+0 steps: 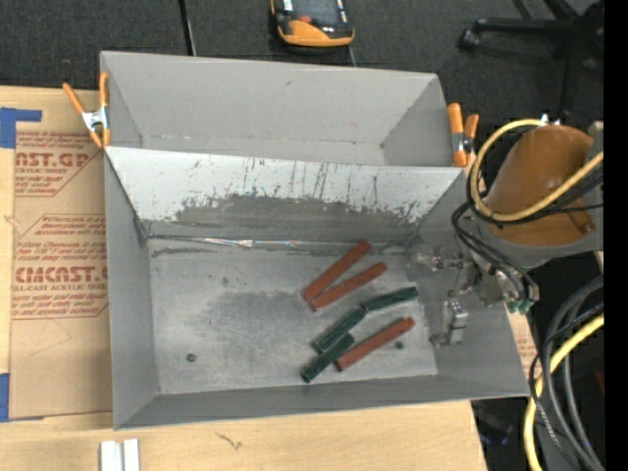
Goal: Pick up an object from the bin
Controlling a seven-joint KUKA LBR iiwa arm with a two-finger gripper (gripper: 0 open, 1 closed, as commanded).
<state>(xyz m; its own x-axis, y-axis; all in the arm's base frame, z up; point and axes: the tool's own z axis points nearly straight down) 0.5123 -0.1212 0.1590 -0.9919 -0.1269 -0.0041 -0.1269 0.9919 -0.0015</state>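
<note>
The grey metal bin (132, 292) carried a small group of bars on its floor, towards the right wall. The arm, with its orange cover (538, 186), reached in over the right rim. The gripper (442, 297) stood low against the right wall, its two metal fingers (452, 324) spread wide with nothing between them. Two reddish-brown flat bars (340, 273) lay side by side, touching, near the floor's centre. Dark green slim bars (345, 332) lay slanted below them. A single reddish-brown bar (375, 343) lay nearest the gripper, just beside its lower finger, towards the front right corner.
</note>
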